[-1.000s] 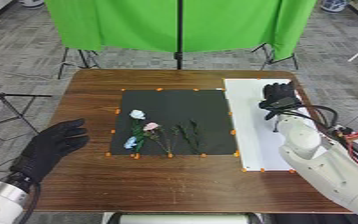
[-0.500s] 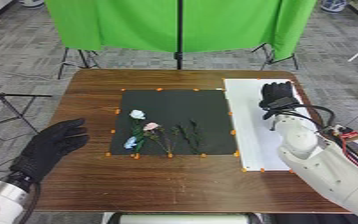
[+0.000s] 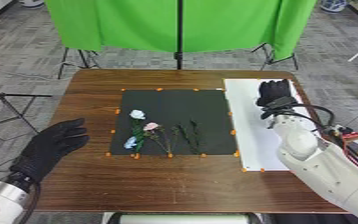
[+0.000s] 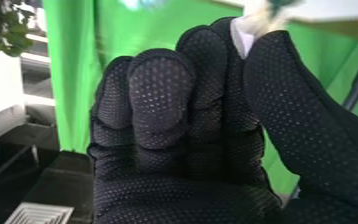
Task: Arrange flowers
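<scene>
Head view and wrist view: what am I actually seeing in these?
This is a robot with two arms and gloved hands. The head view looks down from its head at a brown table; the wrist view is from its right wrist. On a dark mat lie a white flower, a pink flower, a pale blue flower and green stems. The left hand is open and empty. The right hand is over a white board, with something pale held at its tip.

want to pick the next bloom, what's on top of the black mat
On the black mat lie a white flower, a pink flower, a light blue flower and green stems. The mat hides what's under it.
</scene>
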Available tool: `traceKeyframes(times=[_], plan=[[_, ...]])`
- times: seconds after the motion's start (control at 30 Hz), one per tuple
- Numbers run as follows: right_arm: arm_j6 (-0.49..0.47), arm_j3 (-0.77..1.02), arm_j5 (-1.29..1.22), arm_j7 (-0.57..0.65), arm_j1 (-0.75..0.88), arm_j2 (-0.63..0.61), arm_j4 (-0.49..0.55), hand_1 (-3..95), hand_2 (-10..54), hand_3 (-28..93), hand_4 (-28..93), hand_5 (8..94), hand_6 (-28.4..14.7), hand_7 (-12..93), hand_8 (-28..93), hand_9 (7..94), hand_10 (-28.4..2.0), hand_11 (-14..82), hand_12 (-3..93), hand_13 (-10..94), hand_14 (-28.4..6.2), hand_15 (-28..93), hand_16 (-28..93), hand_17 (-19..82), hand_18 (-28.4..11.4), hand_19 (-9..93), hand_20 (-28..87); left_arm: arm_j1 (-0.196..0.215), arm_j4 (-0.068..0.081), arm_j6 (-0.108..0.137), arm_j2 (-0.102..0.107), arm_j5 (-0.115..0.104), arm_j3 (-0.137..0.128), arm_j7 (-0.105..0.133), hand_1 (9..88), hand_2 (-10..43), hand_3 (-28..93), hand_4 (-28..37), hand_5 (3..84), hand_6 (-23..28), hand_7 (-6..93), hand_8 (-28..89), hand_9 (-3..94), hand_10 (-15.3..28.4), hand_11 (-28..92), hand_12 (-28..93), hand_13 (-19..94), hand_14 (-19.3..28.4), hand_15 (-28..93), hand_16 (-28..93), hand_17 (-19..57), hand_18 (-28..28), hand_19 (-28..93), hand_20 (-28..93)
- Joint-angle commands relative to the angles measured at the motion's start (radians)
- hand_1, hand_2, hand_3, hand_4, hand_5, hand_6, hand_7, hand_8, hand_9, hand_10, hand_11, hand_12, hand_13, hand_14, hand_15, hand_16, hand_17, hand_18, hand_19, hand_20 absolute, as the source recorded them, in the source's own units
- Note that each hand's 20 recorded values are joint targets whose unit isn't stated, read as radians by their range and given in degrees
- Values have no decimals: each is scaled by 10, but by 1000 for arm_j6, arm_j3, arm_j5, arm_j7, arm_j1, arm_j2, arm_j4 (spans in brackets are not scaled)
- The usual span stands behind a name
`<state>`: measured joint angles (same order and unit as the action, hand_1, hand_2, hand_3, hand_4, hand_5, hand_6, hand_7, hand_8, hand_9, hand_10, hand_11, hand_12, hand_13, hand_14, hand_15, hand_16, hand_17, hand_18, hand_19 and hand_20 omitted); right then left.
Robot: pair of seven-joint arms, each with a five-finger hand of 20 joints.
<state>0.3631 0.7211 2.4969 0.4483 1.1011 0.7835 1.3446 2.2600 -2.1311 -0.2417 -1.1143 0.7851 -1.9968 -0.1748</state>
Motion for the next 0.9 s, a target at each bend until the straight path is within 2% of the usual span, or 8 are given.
traceKeyframes(times=[0.03,0.27,0.4,0.6,0.63,0.9], plan=[[84,10,-5,-22,-16,-5,61,449,-95,886,-282,730,21,532,-98,836,-31,308,516,768,-21,589,382,311,-165,765,374,15,2,-5,-8,6,1,-3,250,17,755,-283,319,58,321,-158,262,142,392,136,193,163,554,-65,-95,229,556,86],[59,12,-44,-81,5,-14,195,446,-95,888,-275,719,16,559,-106,838,-32,307,520,768,-24,593,381,316,-162,762,379,17,1,-5,-11,6,-1,-5,251,17,755,-283,318,57,322,-157,262,142,391,135,194,162,554,-66,-95,229,556,86],[16,-25,-54,-167,-8,2,253,446,-95,887,-274,716,16,565,-109,837,-32,306,522,767,-25,594,380,315,-161,760,382,16,2,-8,-12,7,1,-6,250,17,755,-283,318,57,321,-158,262,141,391,135,193,163,554,-65,-95,229,556,86],[-39,-98,-78,-264,-58,54,290,448,-95,885,-277,711,15,571,-111,835,-33,304,523,765,-24,595,379,314,-160,757,384,5,6,-12,-9,7,8,-9,251,17,755,-283,318,58,321,-158,262,141,391,136,194,162,554,-65,-95,229,557,86],[-49,-104,-78,-277,-58,62,296,448,-95,885,-277,710,15,573,-112,835,-33,304,522,763,-25,595,379,314,-159,756,384,6,6,-7,-3,3,11,-8,251,17,755,-283,318,58,321,-158,262,141,391,136,194,162,553,-65,-94,229,557,86],[-105,-183,-91,-327,-78,105,323,446,-95,884,-276,705,15,580,-116,833,-34,304,522,760,-25,598,375,313,-157,753,385,4,7,-6,-5,4,12,-10,251,18,754,-283,318,57,322,-158,261,142,391,136,193,162,554,-65,-95,229,557,86]])
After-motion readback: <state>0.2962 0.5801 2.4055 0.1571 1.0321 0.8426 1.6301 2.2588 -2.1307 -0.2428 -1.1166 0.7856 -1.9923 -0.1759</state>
